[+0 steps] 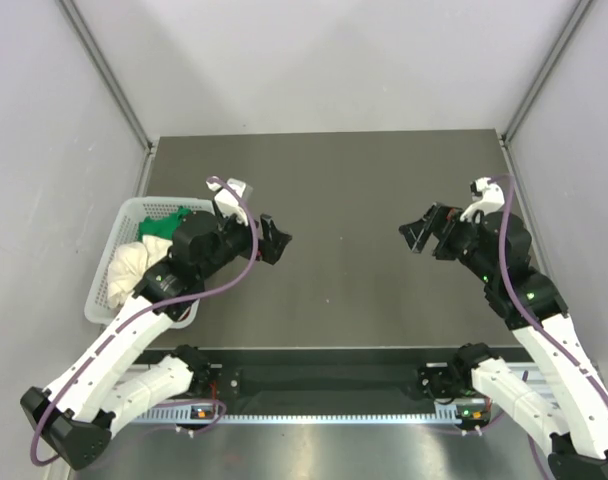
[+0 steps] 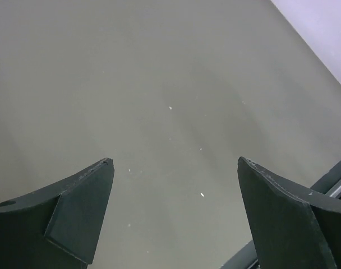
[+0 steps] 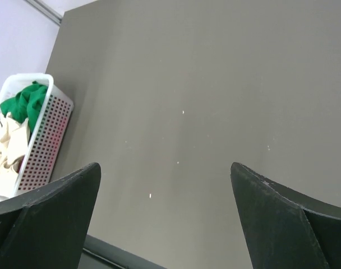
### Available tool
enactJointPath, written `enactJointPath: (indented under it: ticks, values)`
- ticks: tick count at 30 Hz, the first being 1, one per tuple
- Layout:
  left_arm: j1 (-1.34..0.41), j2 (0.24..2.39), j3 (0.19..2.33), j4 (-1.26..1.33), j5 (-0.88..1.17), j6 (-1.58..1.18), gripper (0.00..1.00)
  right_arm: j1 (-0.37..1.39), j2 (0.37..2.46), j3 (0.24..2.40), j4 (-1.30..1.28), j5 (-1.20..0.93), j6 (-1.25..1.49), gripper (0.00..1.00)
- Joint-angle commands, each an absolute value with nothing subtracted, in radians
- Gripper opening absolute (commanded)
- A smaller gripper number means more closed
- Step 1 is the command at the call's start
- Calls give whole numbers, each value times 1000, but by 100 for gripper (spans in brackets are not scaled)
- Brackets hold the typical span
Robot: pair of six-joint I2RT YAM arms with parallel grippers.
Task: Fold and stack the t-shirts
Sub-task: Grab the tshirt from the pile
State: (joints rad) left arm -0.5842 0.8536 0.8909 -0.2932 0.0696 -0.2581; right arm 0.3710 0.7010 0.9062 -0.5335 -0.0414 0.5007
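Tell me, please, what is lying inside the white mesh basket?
A green t-shirt at the far end and a cream-white t-shirt nearer lie heaped in the basket. Something red shows through its mesh wall; what lies beneath them is covered.

The left arm [image 1: 114, 350] rises from its base at the near left, elbow bent, with its wrist turned toward the right. The left tool [image 1: 276, 240] hangs with its fingers [image 2: 81, 213] spread wide, gripping nothing. The right arm [image 1: 544, 330] mirrors it from the near right, wrist turned leftward. The right tool [image 1: 416, 232] likewise gapes wide and bare, facing the left tool, well apart from it.
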Motion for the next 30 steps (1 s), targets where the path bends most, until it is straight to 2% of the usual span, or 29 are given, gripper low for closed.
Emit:
enactJointPath:
  ticks: [1,5,7,10,11,16,18,19,23,28,30]
  values:
    - [-588,862,945,-325,25,-328,96,385,689,950,-546,-28,508,100]
    - [-588,966,1006,-464,-177,-385,96,385,669,931,-545,-31,523,100]
    - [-586,1011,1054,-515,-349,-434,96,384,661,917,-542,-46,537,100]
    - [-566,1094,1106,-593,-532,-540,93,385,657,888,-525,-81,546,99]
    - [-554,1129,1120,-641,-567,-608,88,385,657,882,-519,-87,549,100]
    - [-361,1164,1141,-742,-589,-835,78,385,678,868,-523,-141,537,99]
    - [-242,1166,1131,-785,-572,-955,69,385,686,868,-534,-144,535,100]
    - [-215,1166,1120,-813,-592,-977,68,385,692,867,-535,-144,532,100]
    - [-160,1152,1086,-822,-699,-1037,67,385,704,859,-540,-169,525,100]
    - [-129,1169,1016,-706,-595,-933,69,385,712,859,-545,-189,492,100]
    - [-127,1183,999,-728,-618,-952,71,385,712,861,-552,-183,485,100]
